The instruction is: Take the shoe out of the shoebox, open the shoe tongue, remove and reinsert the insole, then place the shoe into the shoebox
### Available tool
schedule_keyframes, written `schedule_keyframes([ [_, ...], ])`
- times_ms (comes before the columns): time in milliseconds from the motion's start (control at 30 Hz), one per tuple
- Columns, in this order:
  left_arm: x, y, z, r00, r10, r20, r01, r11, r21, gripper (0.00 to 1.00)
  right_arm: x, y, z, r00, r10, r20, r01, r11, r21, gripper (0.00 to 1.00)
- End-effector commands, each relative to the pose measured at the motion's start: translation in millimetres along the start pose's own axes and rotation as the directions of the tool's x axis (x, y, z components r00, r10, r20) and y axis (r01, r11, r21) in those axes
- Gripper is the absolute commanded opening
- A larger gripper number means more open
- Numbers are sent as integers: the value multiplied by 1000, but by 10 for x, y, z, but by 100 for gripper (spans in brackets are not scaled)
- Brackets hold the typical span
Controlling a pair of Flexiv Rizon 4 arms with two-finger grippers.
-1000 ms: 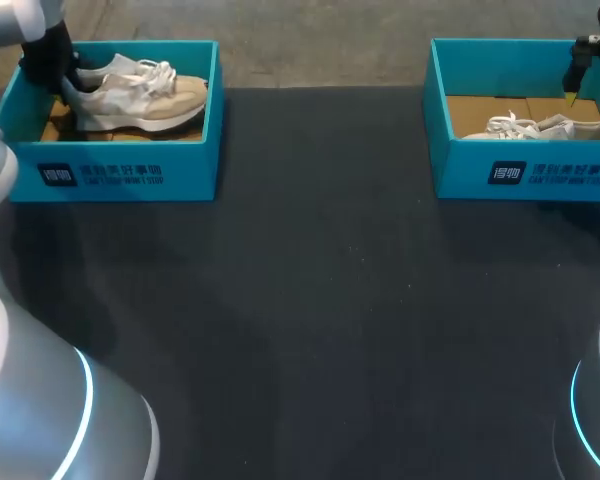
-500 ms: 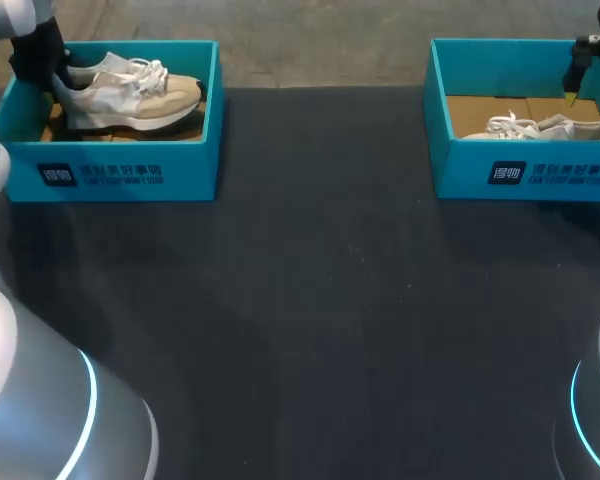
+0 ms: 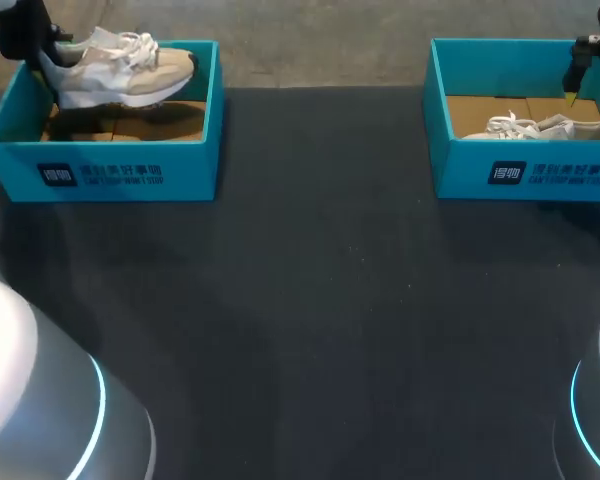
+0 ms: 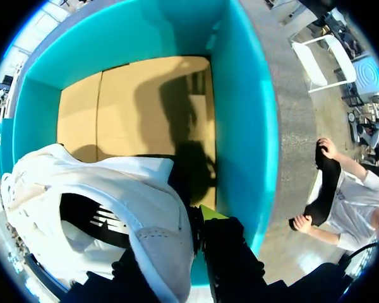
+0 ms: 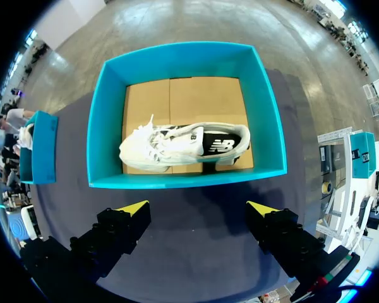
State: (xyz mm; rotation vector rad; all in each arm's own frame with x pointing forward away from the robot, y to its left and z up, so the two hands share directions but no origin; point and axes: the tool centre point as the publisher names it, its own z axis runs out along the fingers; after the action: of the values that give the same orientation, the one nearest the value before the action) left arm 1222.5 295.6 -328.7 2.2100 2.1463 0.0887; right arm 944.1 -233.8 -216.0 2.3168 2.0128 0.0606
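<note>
Moved: left shoe [image 3: 120,70] sits higher, heel-first, nearly clear of left box [image 3: 110,175].
Left: left gripper [image 4: 174,240] is clamped on the heel.
Right: right gripper [image 5: 199,211] is spread, above right box [image 5: 183,178]; right shoe [image 5: 183,146] lies inside.
Progress: extraction under way; tongue, insole and return are pending.

Bright, even light falls from above. The dark surface [image 3: 320,300] looks matte and dull. The raised shoe [image 3: 120,72] throws a soft shadow on the floor of the left box [image 3: 120,175]. In the left wrist view that shadow lies dark across the cardboard. Blue rings glow on the left arm [image 3: 40,400] and the right arm [image 3: 595,400] at the surface's near corners. The walls of the right box [image 5: 183,180] bow in the right wrist view.
</note>
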Motion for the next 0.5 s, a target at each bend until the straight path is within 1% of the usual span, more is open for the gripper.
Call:
schedule_keyframes([
  [33, -73, -205, -370, 1000, -2, -16, 1, 999, -42, 0, -3, -2, -2, 1000, 0, 1, 0, 1000, 0, 100],
  [67, -78, -212, -398, 1000, -3, -16, 2, 999, -44, 0, -3, -2, -2, 1000, 0, 1, 0, 1000, 0, 100],
  [100, -96, -233, -499, 1000, -5, -16, 5, 999, -52, 0, -3, -2, -2, 1000, 0, 1, 0, 1000, 0, 100],
  [133, -105, -246, -554, 1000, -7, -19, 6, 998, -64, 0, -3, -2, -2, 1000, 0, 1, 0, 1000, 0, 100],
  [200, -109, -251, -574, 1000, -7, -19, 6, 998, -64, 0, -3, -2, -2, 1000, 0, 1, 0, 1000, 0, 100],
  [233, -128, -292, -714, 1000, -10, -27, 8, 997, -80, 0, -3, -2, -2, 1000, 0, 1, 0, 1000, 0, 100],
  [300, -131, -298, -730, 1000, -10, -28, 7, 997, -79, 0, -3, -2, -2, 1000, 0, 1, 0, 1000, 0, 100],
  [333, -147, -335, -853, 999, -10, -36, 7, 996, -91, 0, -3, -2, -2, 1000, 0, 1, 0, 1000, 0, 100],
  [400, -151, -346, -885, 999, -9, -39, 5, 995, -97, 0, -3, -2, -2, 1000, 0, 1, 0, 1000, 0, 100],
  [433, -170, -377, -981, 999, -9, -46, 4, 994, -110, 0, -3, -2, -2, 1000, 0, 1, 0, 1000, 0, 100],
  [500, -177, -387, -1011, 999, -11, -49, 6, 994, -112, 0, -3, -2, -2, 1000, 0, 1, 0, 1000, 0, 100],
])
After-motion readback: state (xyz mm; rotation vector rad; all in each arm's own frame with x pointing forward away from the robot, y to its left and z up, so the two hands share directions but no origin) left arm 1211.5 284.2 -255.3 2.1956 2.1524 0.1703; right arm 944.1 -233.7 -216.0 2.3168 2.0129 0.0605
